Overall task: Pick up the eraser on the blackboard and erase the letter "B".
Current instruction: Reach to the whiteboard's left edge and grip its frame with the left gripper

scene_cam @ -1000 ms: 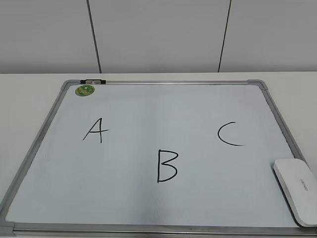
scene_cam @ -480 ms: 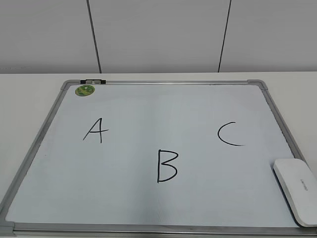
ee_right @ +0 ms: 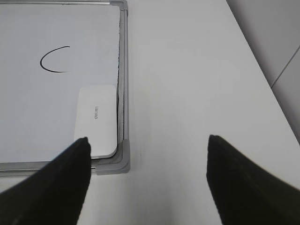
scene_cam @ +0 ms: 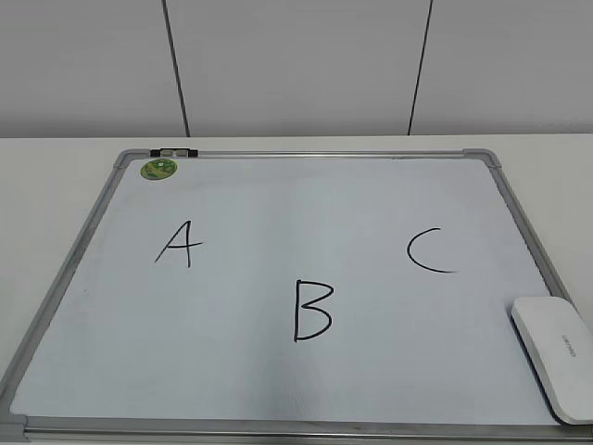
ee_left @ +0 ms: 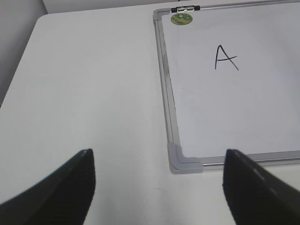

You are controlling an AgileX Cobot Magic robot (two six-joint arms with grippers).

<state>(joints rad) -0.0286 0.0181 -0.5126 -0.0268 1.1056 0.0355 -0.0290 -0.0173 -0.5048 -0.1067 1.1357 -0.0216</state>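
Note:
The blackboard (scene_cam: pixel 278 195) is a white board with a silver-grey frame, lying flat on the table. The black letter "B" (scene_cam: pixel 312 311) is drawn at its lower middle. The white eraser (scene_cam: pixel 556 357) lies on the board's near right corner; it also shows in the right wrist view (ee_right: pixel 97 119). My right gripper (ee_right: pixel 148 140) is open and empty, hanging over the table just off that corner, right of the eraser. My left gripper (ee_left: pixel 159 154) is open and empty over the board's near left corner (ee_left: pixel 183 161). Neither gripper shows in the exterior view.
A black "A" (scene_cam: pixel 180 245) is at the board's left and a black "C" (scene_cam: pixel 428 251) at its right. A round green sticker (scene_cam: pixel 158 169) and a small clip (scene_cam: pixel 174 151) sit at the far left corner. A white panelled wall stands behind the white table (scene_cam: pixel 56 176).

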